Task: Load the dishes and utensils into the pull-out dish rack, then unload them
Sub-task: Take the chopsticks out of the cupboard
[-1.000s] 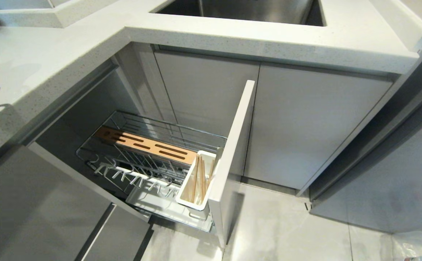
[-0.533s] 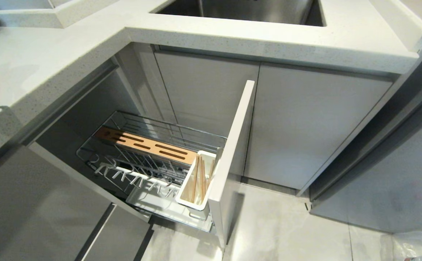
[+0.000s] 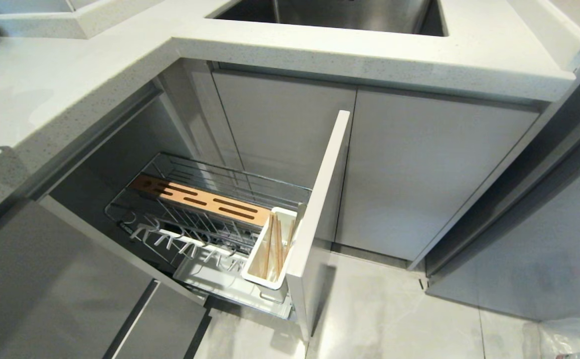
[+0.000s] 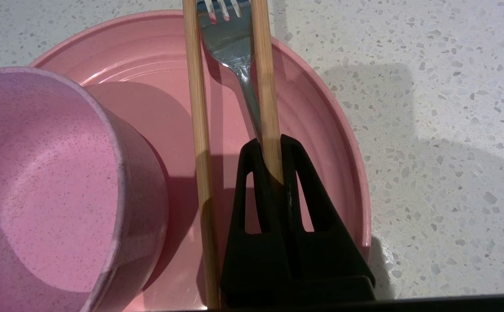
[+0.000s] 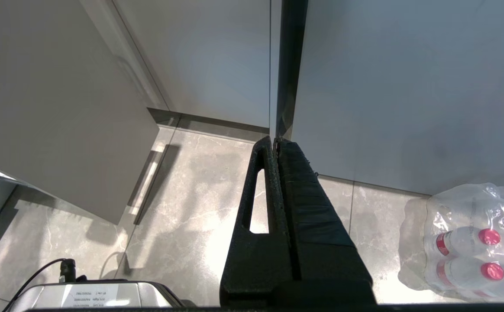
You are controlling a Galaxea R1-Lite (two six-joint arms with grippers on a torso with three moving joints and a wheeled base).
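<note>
The left gripper (image 4: 271, 145) stays clamped on one chopstick (image 4: 266, 86) over the pink plate (image 4: 321, 130); nothing has shifted, so loading continues.

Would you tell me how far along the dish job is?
Rack is pulled out, with sticks in its caddy. Left gripper is shut on one chopstick above the plate on the counter. Bowl, plate, fork, other chopstick are unracked. Right gripper hangs shut above the floor.

Speckled white countertop (image 4: 429, 130) carries pink plate (image 4: 321, 130) (bowl (image 4: 53, 182), fork (image 4: 230, 43), chopsticks (image 4: 198, 108) on it).
</note>
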